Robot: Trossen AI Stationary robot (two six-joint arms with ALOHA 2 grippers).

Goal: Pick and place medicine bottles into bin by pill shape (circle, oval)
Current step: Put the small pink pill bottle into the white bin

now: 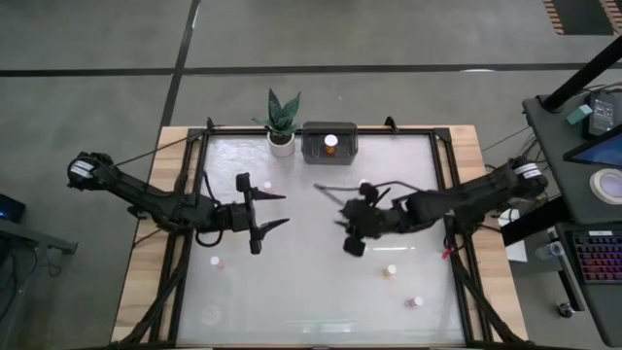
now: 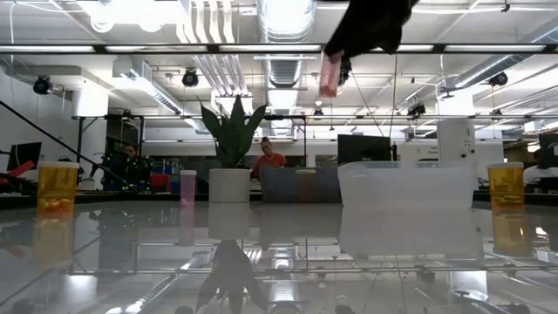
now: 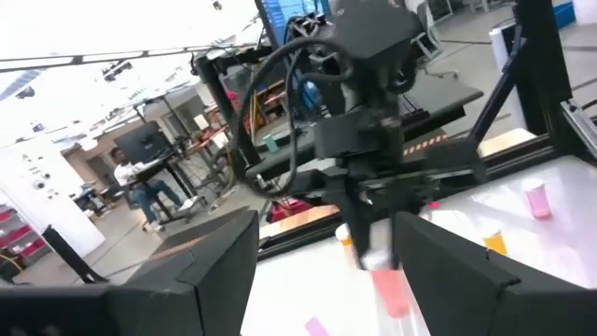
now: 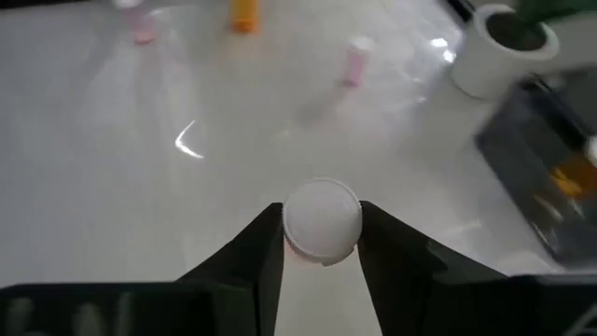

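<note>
Progress stands at an early stage, judging by how the bottles lie. Left end effector (image 1: pixel 272 211) hovers over the left half of the surface (image 1: pixel 321 292), fingers spread and empty, waiting. Two small pinkish bottles remain near it, one (image 1: pixel 216 262) just below it and one (image 1: pixel 266 185) toward the plant pot (image 1: pixel 281 144). At the far middle edge, the dark bin (image 1: pixel 316 149) holds one amber bottle (image 1: pixel 331 144), the only placement visible. Right end effector (image 4: pixel 322 245) is raised over the centre of the surface, pinching a pinkish bottle with a white cap (image 4: pixel 322 219), lifted clear; the low view shows it hanging well above the surface. On the right side, two further bottles (image 1: pixel 391 271) and (image 1: pixel 417 302) await sorting. A second bin cannot be confirmed from the high view.
</note>
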